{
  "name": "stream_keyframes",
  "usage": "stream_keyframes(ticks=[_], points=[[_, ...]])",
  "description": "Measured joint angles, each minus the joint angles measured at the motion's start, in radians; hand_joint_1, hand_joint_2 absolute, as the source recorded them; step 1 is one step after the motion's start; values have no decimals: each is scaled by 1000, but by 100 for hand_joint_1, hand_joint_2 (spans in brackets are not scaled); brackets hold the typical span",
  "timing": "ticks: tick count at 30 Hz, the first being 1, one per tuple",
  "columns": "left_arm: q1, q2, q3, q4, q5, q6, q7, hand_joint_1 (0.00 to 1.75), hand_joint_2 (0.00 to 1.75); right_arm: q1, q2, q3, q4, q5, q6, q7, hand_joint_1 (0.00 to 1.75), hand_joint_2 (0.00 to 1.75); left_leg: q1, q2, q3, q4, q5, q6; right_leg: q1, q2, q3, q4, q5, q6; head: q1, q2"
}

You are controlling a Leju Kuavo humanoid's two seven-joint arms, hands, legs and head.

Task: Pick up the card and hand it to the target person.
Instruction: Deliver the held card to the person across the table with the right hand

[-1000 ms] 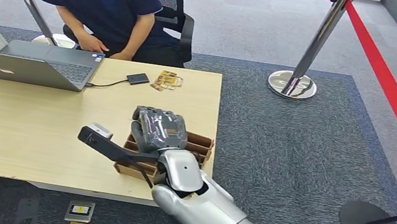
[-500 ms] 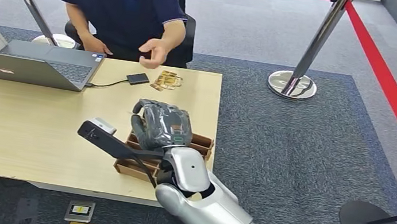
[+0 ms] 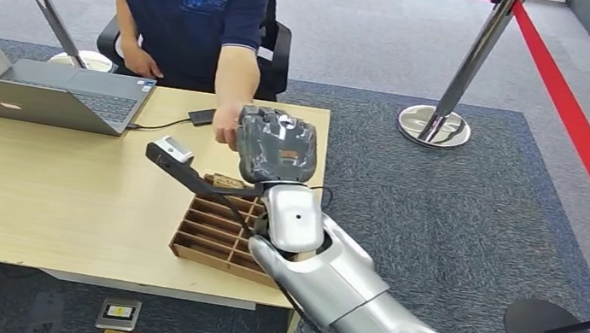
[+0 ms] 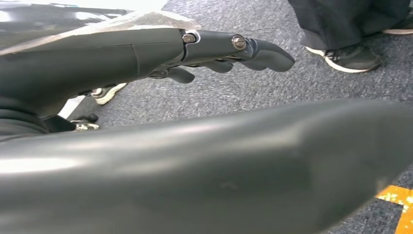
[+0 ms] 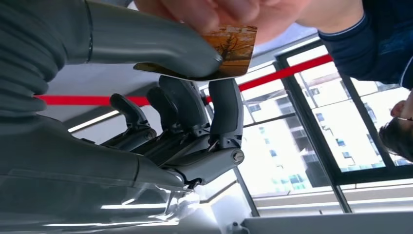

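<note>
The handover was nearly done: the right hand (image 5: 195, 97) pinched the orange card (image 5: 234, 41) between thumb and finger while the seated person's hand (image 5: 219, 14) grasped its far edge, leaving only the release.

ahead: person's hand (image 3: 227, 123) blocks | left: laptop (image 3: 51, 93) | below: wooden tray (image 3: 217, 238)

Right hand (image 3: 277, 145) raised at frame centre, arm stretched up from lower right — thumb and fingers (image 5: 225, 109) pinching the card (image 5: 229, 46); left hand (image 4: 214, 51) hangs, fingers loosely extended.
</note>
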Motion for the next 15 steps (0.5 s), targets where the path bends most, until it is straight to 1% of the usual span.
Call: stream_keyframes(ticks=[5,11,12,14,15], points=[[1,-1,-2,0,0,-4,-2,0,0,-55,10,-10,100,56,-9,22,150,175,0,0,0,0,0,0,0,0,0,0,0,0,0,0],[1,-3,-7,0,-3,-12,-13,0,0,-91,14,-12,176,73,-6,38,150,175,0,0,-1,0,0,0,0,0,0,0,0,0,0,0],[1,-3,-8,0,-3,-12,-14,0,0,-94,14,-12,184,73,-5,38,144,175,0,0,-1,0,0,0,0,0,-1,0,0,0,0,0],[1,-4,-10,0,-3,-12,-15,0,0,-97,15,-12,197,69,1,39,124,175,0,0,-1,0,0,0,0,0,-1,0,0,0,0,0],[1,-4,-10,0,-3,-12,-15,0,0,-98,15,-11,202,66,4,39,88,175,0,0,-1,0,0,0,0,0,-1,0,0,0,0,0]])
